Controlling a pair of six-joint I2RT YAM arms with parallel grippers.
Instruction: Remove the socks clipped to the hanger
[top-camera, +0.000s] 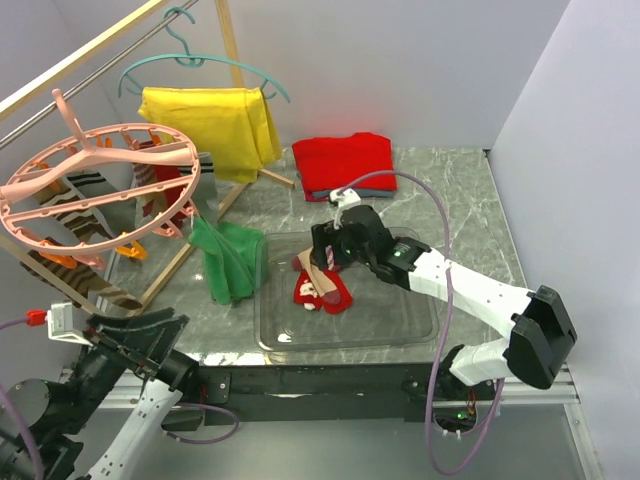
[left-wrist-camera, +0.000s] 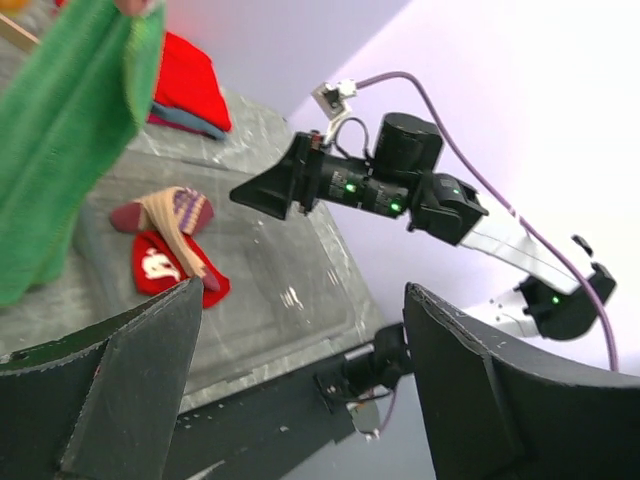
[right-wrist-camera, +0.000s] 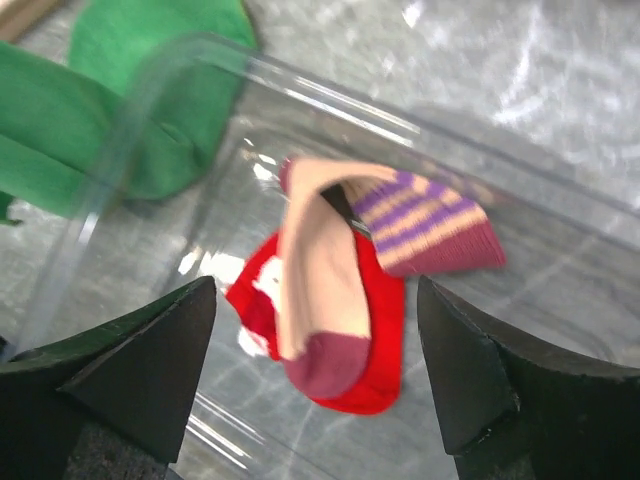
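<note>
Low, right gripper (top-camera: 322, 258) hovers, jaws spread, over striped sock (right-wrist-camera: 325, 275)

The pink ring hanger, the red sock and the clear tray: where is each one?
pink ring hanger (top-camera: 100, 160), top view, on its central crossbar.
red sock (right-wrist-camera: 386, 340), right wrist view, on its uncovered right edge.
clear tray (top-camera: 400, 305), top view, on the bare floor at its right.

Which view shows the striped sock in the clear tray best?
The right wrist view: the striped sock fills the middle, lying over the red sock. The top view hides part of it behind the right claw; the left wrist view shows it small.
</note>
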